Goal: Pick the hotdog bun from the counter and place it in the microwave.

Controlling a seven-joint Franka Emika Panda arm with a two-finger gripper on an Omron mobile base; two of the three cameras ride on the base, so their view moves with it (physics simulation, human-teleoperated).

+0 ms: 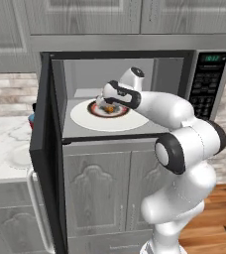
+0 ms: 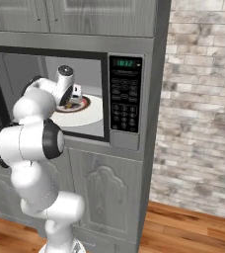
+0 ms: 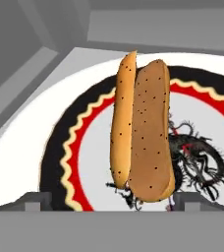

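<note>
Grey wood-grain cabinets above and below, brick wall to the right of the microwave, wood floor beneath. One microwave, built in, door swung wide open to its left, keypad panel with green display on its right. One stretch of white marble counter left of the microwave. Inside the microwave: one white turntable, and on it one plate with black rim, red and yellow wavy bands and a dark spidery figure. One gripper reached into the microwave, low over the plate. One hotdog bun over the plate's middle, between the fingertips; jaws open wide, not clamped on it.
</note>
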